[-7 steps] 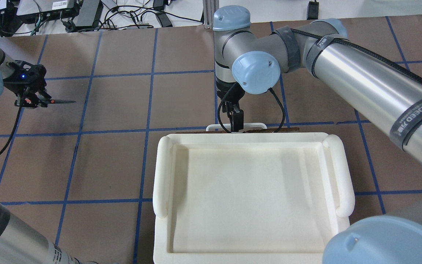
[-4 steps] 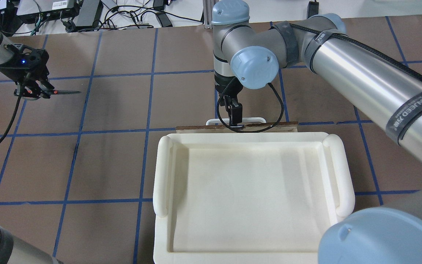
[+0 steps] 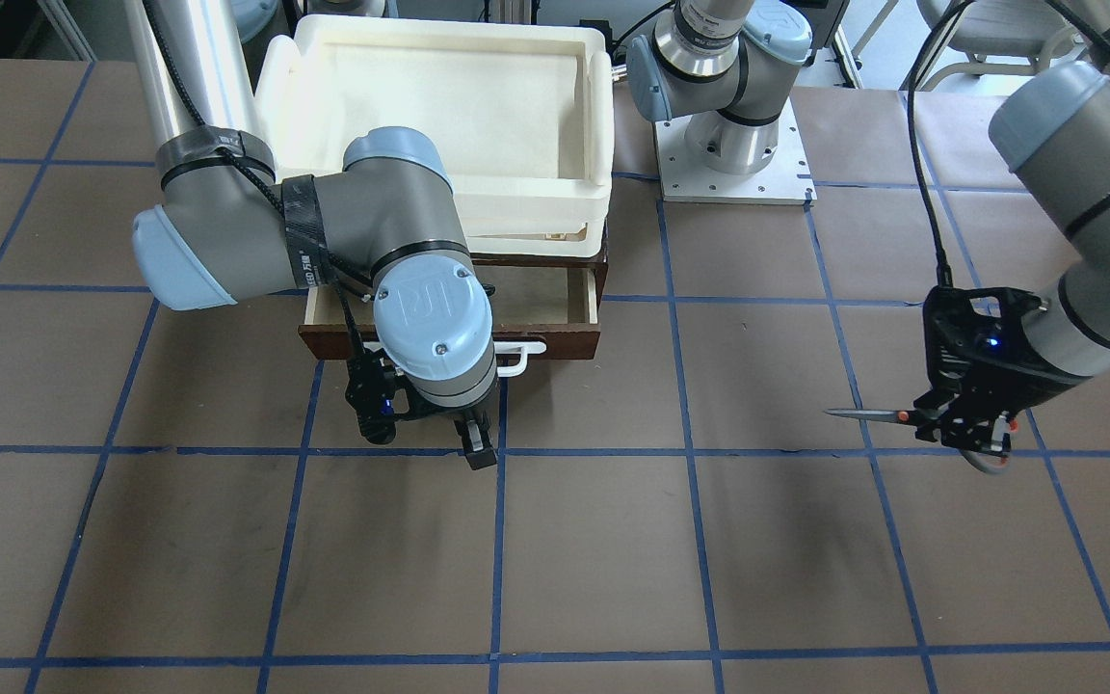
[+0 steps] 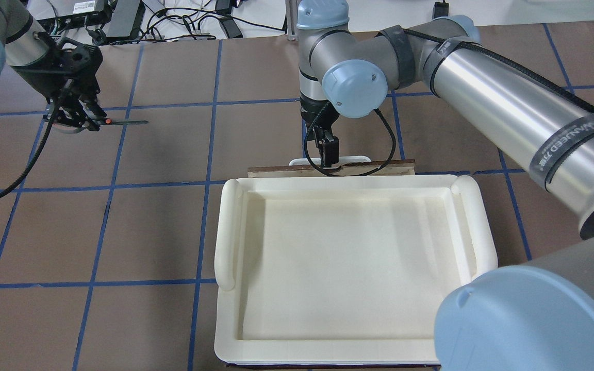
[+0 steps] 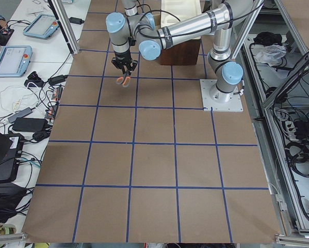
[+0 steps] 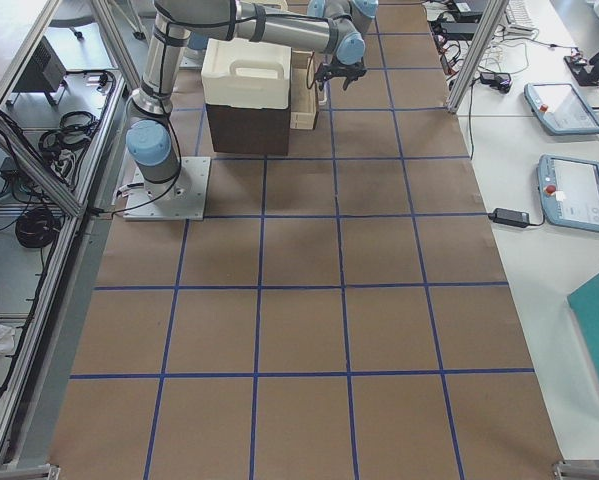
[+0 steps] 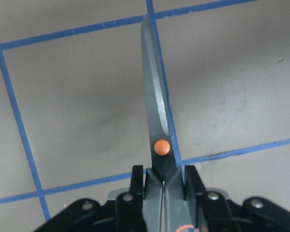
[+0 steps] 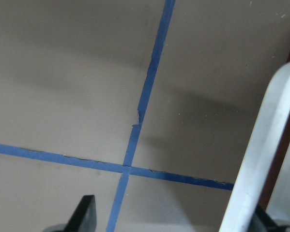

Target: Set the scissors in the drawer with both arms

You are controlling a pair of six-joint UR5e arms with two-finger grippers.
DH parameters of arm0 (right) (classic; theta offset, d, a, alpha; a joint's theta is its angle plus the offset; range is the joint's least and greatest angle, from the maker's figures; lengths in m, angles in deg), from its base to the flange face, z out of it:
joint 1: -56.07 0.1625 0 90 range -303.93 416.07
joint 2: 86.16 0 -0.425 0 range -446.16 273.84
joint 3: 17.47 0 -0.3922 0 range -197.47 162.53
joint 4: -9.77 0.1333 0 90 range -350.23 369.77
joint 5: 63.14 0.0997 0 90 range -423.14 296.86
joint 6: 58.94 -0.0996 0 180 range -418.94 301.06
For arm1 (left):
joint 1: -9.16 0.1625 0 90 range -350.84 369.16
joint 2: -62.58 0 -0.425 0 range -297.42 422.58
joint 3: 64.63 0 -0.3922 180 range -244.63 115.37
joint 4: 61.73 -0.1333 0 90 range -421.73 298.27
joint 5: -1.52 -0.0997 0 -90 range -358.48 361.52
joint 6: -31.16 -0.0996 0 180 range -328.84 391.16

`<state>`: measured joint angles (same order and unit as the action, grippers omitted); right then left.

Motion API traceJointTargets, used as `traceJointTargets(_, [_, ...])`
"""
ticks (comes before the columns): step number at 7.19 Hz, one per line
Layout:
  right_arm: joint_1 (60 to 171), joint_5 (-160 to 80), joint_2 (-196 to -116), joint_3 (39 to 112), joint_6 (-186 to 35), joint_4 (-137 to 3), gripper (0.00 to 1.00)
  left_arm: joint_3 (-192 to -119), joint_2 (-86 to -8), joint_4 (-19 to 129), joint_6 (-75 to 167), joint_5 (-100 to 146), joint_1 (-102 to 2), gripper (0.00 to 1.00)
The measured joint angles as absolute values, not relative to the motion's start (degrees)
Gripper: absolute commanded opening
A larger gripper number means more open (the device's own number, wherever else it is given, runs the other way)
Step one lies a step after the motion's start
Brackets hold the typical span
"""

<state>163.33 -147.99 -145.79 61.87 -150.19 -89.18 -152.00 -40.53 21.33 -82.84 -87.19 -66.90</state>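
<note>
So in the last second the right gripper [image 4: 328, 157] has dragged the drawer [image 3: 565, 339] further out. In the overhead view its dark front and the white bar handle [image 4: 351, 158] sit clearly further from the robot than they did. Meanwhile the left gripper [image 3: 940, 424] has swung away from the robot and a bit toward the middle, carrying the scissors [image 3: 878, 415] along. To me that means both halves of the job are running at once: opening is nearly done, and delivery has started but is nowhere near finished. The scissors are well apart from the drawer, out over the table [image 3: 613, 540], blades level and pointing toward the drawer side. The left fingers [image 7: 193, 181] are clamped on them just behind the orange pivot. On the right, the wrist camera shows the fingers [image 8: 84, 212] spread wide, with the handle next to one of them — hooked rather than pinched, I'd guess. As for containers, the front-facing view shows a strip of the drawer's pale wood inside with nothing in it, though the right arm hides part of that. The cream tray [image 4: 227, 232] on top holds nothing either.
</note>
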Motion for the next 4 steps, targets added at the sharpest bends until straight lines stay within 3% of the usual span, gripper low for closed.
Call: traceJointTargets(4, [162.2, -148.1, -144.5, 60.2, -148.3, -89.5, 1.00, -151.9, -36.3, 26.1, -69.0, -87.5, -77.3, 0.00])
